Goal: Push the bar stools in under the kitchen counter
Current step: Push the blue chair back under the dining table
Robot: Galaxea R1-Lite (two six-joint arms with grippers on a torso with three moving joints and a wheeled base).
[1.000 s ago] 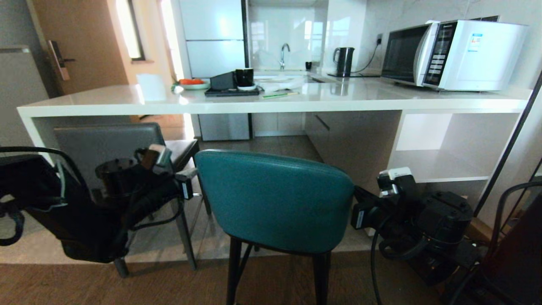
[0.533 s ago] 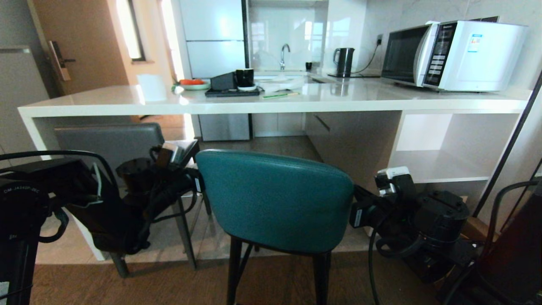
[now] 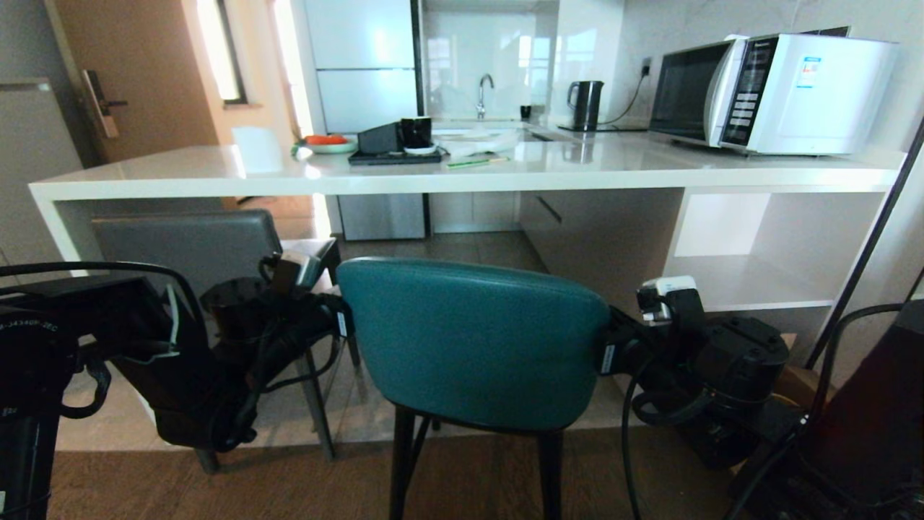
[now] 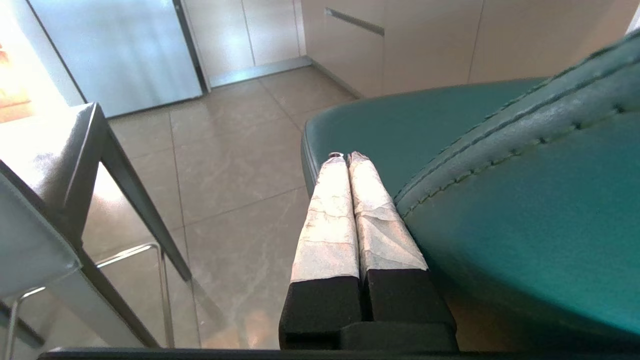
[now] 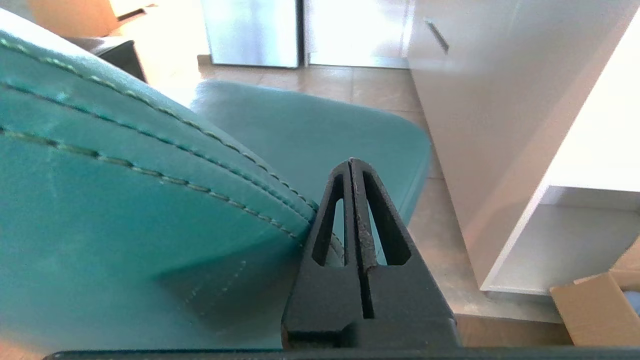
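Two stools at my glossy white stone kitchen counter (image 3: 462, 177)
Teal curved-back black-legged stool (image 3: 473, 343) stands short; dark-grey square-backed leather stool (image 3: 188, 242) sits partly under.

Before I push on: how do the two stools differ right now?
The grey stool has a square back and sits tucked under the counter; the teal stool has a curved back and stands out in front of it. Both grippers, left and right, flank the teal one, none the grey.
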